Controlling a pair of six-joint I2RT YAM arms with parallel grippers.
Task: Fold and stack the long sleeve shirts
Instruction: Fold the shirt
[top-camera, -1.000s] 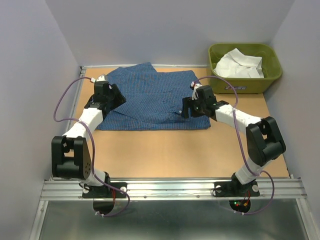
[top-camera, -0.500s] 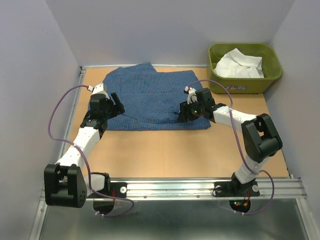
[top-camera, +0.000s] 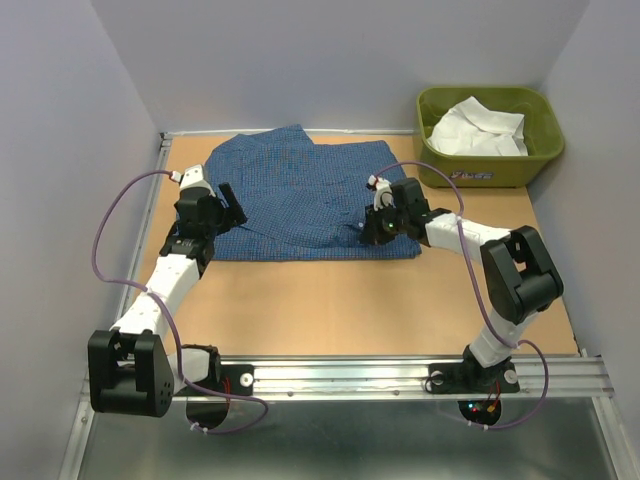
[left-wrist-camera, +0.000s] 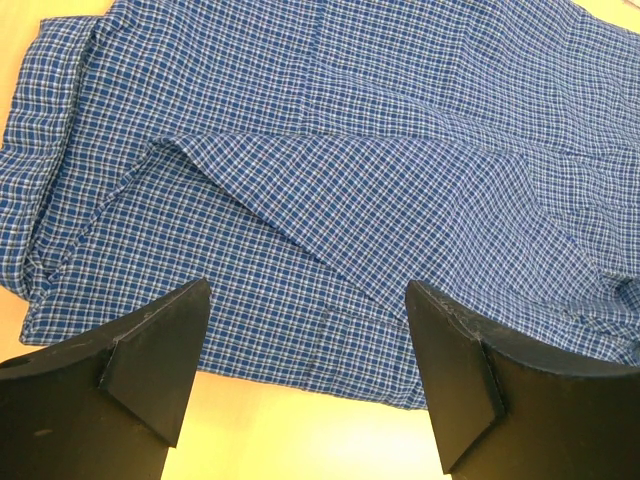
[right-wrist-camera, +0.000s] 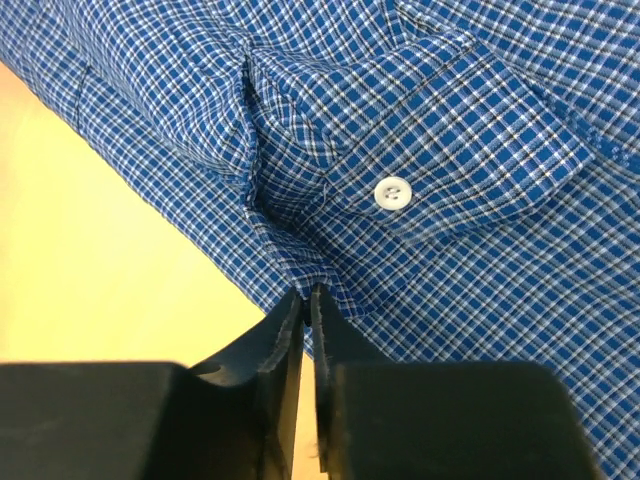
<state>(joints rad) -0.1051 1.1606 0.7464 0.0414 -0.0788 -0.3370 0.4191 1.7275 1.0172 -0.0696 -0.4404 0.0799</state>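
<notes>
Right wrist view: right gripper (right-wrist-camera: 303, 300) down on the near right part of the blue shirt (right-wrist-camera: 480, 130), jaws almost together and clamped on a raised pleat of cloth at the hem; one white button (right-wrist-camera: 392, 192) just beyond the pinch

Change over the last second: this gripper came down from just above the cloth and closed on it. The left arm shifted a little and rose slightly, and the left gripper (left-wrist-camera: 305, 300) opened wider. It now hangs over the near left edge of the shirt, jaws well apart, nothing between them

Reading: right side has its hold for a fold, left side not yet gripping. Likely next is the right gripper opening to let go of the cloth, with the left still open above the shirt

Shirt lies spread on the far half of the table (top-camera: 330, 300), partly folded, creases running diagonally

Count: two shirts, the blue one on the table and the white shirt (top-camera: 478, 130) bunched in the green tub (top-camera: 490, 172) at far right; one tub; two arms. Nothing stacked yet
</notes>
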